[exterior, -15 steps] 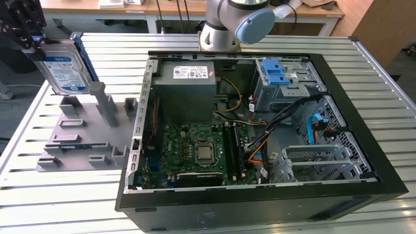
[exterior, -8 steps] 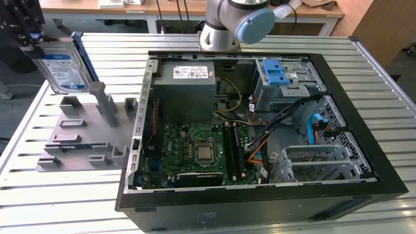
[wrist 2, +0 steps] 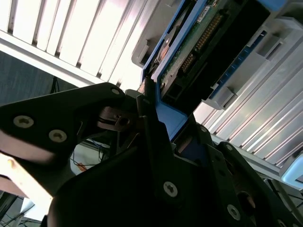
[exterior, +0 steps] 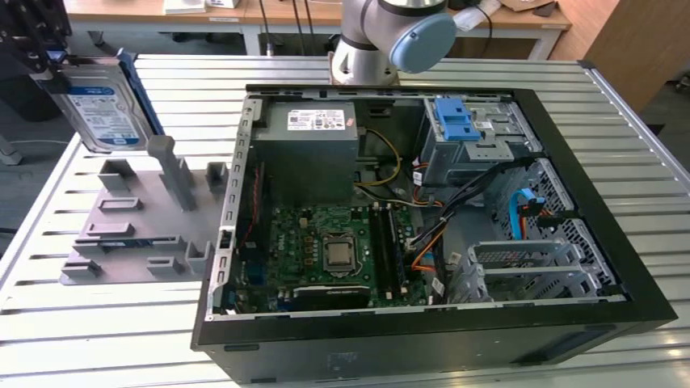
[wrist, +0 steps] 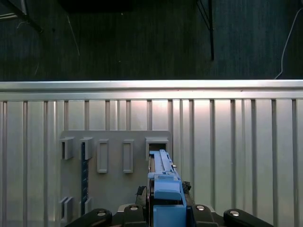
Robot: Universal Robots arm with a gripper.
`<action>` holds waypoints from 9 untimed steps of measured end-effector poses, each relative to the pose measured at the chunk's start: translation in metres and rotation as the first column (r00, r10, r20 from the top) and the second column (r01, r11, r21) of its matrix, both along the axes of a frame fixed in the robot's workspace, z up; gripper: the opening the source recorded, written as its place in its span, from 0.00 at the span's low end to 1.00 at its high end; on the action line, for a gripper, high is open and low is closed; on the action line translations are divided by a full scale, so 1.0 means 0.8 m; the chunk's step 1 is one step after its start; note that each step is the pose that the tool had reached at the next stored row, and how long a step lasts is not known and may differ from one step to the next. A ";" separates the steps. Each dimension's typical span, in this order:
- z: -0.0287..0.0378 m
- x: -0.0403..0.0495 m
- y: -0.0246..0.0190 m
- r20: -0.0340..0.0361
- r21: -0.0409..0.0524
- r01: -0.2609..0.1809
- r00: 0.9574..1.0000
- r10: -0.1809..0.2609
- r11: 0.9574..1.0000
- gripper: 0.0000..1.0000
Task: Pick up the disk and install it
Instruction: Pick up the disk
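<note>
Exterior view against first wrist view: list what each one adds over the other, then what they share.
Exterior view adds: the open computer case, its motherboard and power supply. First wrist view adds: a look straight down on the grey holder's slots. Both: the disk clamped in the gripper, the grey holder and the slatted table.

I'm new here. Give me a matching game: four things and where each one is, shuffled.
1 disk
2 grey holder
3 power supply
4 blue latch

a flat on the table beside the case
b on the drive cage inside the case
c up in the air
d inside the case, next to the motherboard

Pairs: 1-c, 2-a, 3-d, 4-b
</note>
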State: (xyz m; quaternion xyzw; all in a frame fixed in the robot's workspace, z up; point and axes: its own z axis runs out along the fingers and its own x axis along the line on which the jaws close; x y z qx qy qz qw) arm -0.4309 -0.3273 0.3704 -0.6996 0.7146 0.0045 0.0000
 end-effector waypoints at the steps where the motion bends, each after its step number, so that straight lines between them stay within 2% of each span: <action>1: 0.0010 0.000 0.0000 0.000 0.000 0.000 1.000 0.000 1.000 0.36; 9: 0.0069 0.000 0.0000 0.000 0.000 0.000 1.000 0.000 1.000 0.36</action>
